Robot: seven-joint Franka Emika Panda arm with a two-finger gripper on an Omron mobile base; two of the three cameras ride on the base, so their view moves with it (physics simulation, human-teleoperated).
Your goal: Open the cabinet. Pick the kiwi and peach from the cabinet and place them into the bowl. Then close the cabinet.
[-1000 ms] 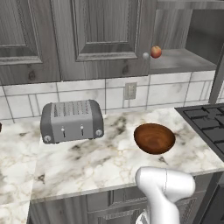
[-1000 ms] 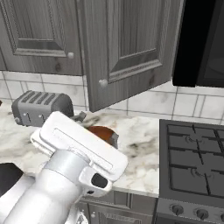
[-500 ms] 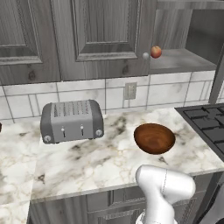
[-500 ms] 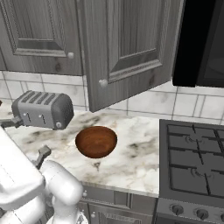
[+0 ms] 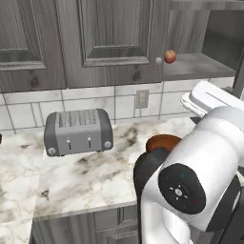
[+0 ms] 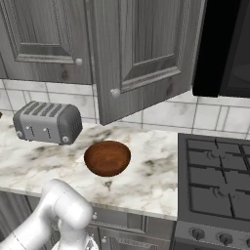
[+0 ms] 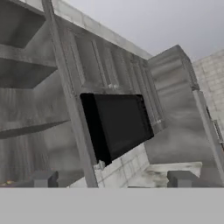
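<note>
The cabinet (image 5: 114,33) has one door swung open (image 6: 141,53), its silver knob (image 6: 115,92) facing out. On the bared shelf sits the peach (image 5: 169,56), orange-red, just right of the door's edge. The kiwi is hidden. The reddish-brown bowl (image 6: 107,157) stands empty on the marble counter; in the left base view my arm covers most of the bowl (image 5: 161,141). In the hand view my gripper (image 7: 113,179) is open, with nothing between its fingertips (image 7: 43,178), and it looks up at cabinet shelves and a black microwave (image 7: 120,124).
A grey toaster (image 6: 47,122) stands left of the bowl on the counter (image 6: 29,161). A gas stove (image 6: 215,176) lies to the right under the microwave (image 6: 224,49). My white arm (image 5: 190,181) rises large at the counter's front edge.
My arm has swung: it left the middle of the right base view for the lower left, and it now looms large in the left base view, covering the bowl. Cabinet, peach and bowl are unmoved.
</note>
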